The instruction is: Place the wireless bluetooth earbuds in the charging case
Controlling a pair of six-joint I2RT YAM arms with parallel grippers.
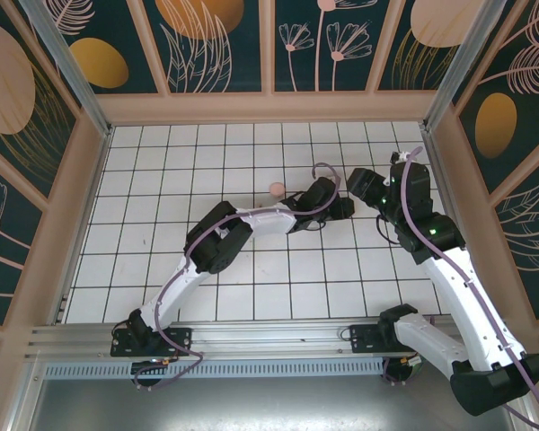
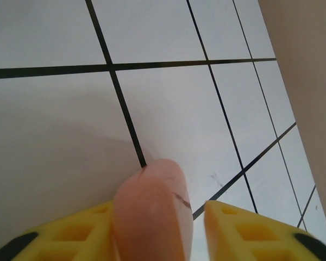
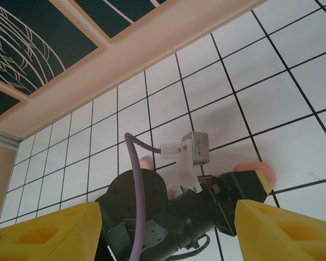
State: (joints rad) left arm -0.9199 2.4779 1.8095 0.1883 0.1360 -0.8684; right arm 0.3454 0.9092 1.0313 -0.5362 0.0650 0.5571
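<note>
A pale pink rounded charging case (image 2: 152,212) with a thin seam stands on a white tile between the yellow fingers of my left gripper (image 2: 160,209). The left finger touches it, but a clear gap separates the right finger (image 2: 244,228) from it, so the jaws are parted. In the top view the left gripper (image 1: 343,208) lies low at centre right. My right gripper (image 1: 361,185) hovers just behind it, open and empty, looking down on the left wrist and the pink case (image 3: 255,167). A small pink rounded piece (image 1: 275,188) lies apart to the left. I cannot tell whether it is one of the earbuds.
The white tiled floor (image 1: 162,233) is boxed in by a wooden ledge (image 1: 269,108) and patterned walls. The right wall (image 2: 309,65) stands several tiles from the left gripper. The two arms nearly meet at centre right, with a purple cable (image 3: 131,163) arching over the left wrist.
</note>
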